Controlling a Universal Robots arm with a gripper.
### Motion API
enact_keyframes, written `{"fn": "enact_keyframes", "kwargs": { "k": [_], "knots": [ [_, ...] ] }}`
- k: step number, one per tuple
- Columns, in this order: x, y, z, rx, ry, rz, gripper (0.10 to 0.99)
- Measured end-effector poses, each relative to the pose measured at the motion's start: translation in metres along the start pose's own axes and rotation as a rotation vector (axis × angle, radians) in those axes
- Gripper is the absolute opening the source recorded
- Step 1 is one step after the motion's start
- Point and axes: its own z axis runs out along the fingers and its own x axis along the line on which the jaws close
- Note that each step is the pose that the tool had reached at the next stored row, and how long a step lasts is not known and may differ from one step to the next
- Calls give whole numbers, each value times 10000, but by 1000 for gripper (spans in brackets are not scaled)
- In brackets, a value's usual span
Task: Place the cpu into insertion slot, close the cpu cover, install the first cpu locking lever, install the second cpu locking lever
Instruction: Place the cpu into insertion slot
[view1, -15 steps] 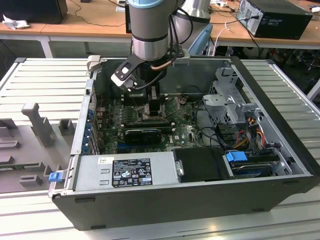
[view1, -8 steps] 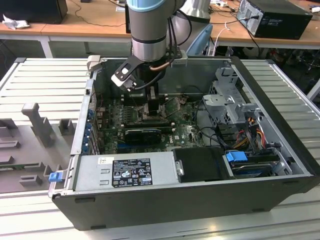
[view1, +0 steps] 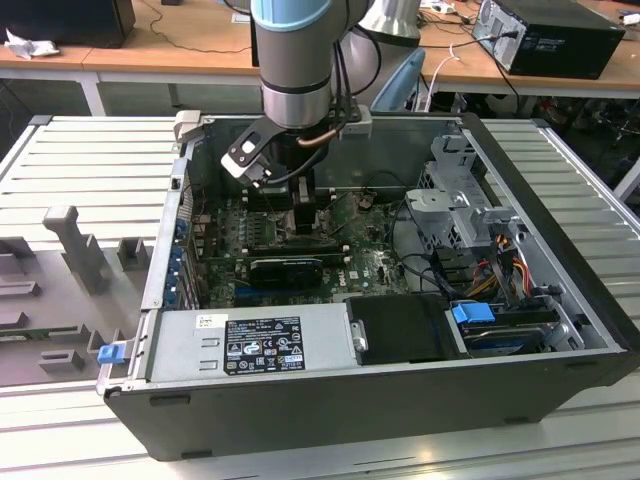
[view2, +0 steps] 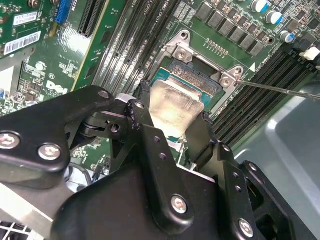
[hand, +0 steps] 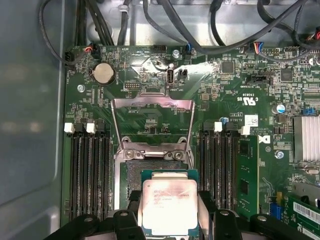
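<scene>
Now the claw (view2: 174, 117) is closed on the cpu (hand: 169, 206), its two black fingers (view2: 200, 135) pressed against opposite edges of the pale square chip and spread only as wide as the chip itself. It holds the cpu partly over the insertion slot (hand: 134, 172); whether the two touch I cannot tell. Beyond the slot the cpu cover (hand: 152, 103) lies flipped back on its hinge over the green board (hand: 220, 100), with black memory slots (hand: 87, 170) on either side.

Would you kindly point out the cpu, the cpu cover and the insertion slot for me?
the cpu (hand: 170, 205), first wrist view, middle of its silver face.
the cpu cover (hand: 152, 103), first wrist view, cross bar opposite its hinge.
the insertion slot (hand: 132, 174), first wrist view, bare contact field beside the cpu.
</scene>
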Motion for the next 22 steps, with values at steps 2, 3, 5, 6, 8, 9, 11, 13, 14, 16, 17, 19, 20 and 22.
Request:
{"fn": "enact_keyframes", "kwargs": {
  "k": [2,3,5,6,8,9,11,13,14,16,17,19,20,22],
  "knots": [
    [0,-5,7,3,-1,2,529],
    [0,-6,8,3,-2,1,529],
    [0,-12,14,3,0,1,529],
    [0,-13,17,2,1,0,529],
    [0,-19,27,2,1,2,529],
    [-1,-23,35,3,0,1,529],
    [0,-29,50,4,1,2,529],
    [4,-30,67,18,0,0,529],
    [12,-32,77,28,-1,2,529],
    [38,-33,105,47,0,2,529],
    [58,-35,128,66,-1,18,529],
    [77,-26,160,104,-9,133,529],
    [78,-17,168,122,-10,152,529],
    [84,17,204,177,-11,160,529]
  ]
}}
